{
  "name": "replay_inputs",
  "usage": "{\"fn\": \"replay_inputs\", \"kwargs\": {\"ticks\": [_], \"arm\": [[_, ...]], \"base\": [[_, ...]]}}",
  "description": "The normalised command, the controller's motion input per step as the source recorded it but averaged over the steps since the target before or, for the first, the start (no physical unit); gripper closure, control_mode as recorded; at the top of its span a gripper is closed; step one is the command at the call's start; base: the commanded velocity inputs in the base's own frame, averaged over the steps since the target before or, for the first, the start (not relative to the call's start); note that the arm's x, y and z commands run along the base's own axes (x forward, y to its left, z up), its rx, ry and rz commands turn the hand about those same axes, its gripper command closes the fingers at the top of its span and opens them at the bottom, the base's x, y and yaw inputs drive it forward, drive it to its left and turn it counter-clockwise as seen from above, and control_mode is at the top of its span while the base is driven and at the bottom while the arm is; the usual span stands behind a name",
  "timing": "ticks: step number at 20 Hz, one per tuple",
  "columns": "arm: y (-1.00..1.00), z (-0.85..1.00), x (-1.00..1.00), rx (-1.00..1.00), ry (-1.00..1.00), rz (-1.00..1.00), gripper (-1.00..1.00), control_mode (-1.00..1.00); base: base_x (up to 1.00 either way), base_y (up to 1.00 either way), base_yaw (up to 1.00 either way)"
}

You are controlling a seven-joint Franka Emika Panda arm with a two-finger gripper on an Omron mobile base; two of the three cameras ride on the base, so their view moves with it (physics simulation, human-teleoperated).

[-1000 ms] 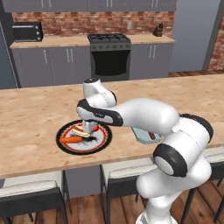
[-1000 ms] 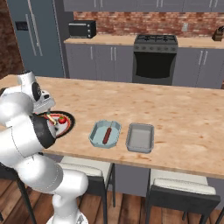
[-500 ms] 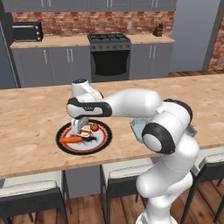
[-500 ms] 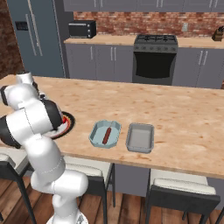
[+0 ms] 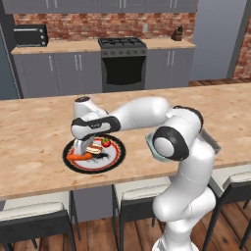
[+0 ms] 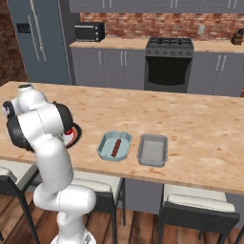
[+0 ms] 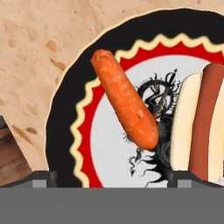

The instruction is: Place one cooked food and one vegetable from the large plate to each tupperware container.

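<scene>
1. The claw (image 5: 88, 148) hangs open just above the large plate (image 5: 117, 155), pointing down, holding nothing
2. The arm reaches left, low over the counter (image 5: 34, 142)
3. A carrot (image 7: 124, 105) lies beside a hot dog (image 7: 199, 127)

large plate (image 7: 65, 122): black rim, red inner ring with a pale yellow zigzag edge, white centre with a black ink-like swirl
carrot (image 7: 124, 99): orange, ahead of the jaws
hot dog (image 7: 199, 127): red-brown sausage in a cream bun, beside one jaw
tupperware container (image 6: 114, 146): pale blue-grey, red-brown sausage inside
counter (image 6: 190, 124): light speckled wood
</scene>
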Motion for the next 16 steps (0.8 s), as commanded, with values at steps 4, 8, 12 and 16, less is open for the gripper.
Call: {"fn": "replay_inputs", "kwargs": {"ticks": [4, 8, 12, 16], "arm": [[0.21, -0.41, 0.2, 0.0, 0.02, 0.0, -1.0, -1.0], [0.12, -0.3, 0.27, -0.02, 0.14, 0.0, -1.0, -1.0], [0.01, -0.25, 0.26, -0.03, 0.14, 0.0, -1.0, -1.0], [0.01, -0.22, 0.15, -0.01, 0.02, 0.0, -1.0, -1.0]], "base": [[0.0, 0.0, 0.0], [0.0, 0.0, 0.0], [0.0, 0.0, 0.0], [0.0, 0.0, 0.0]]}}
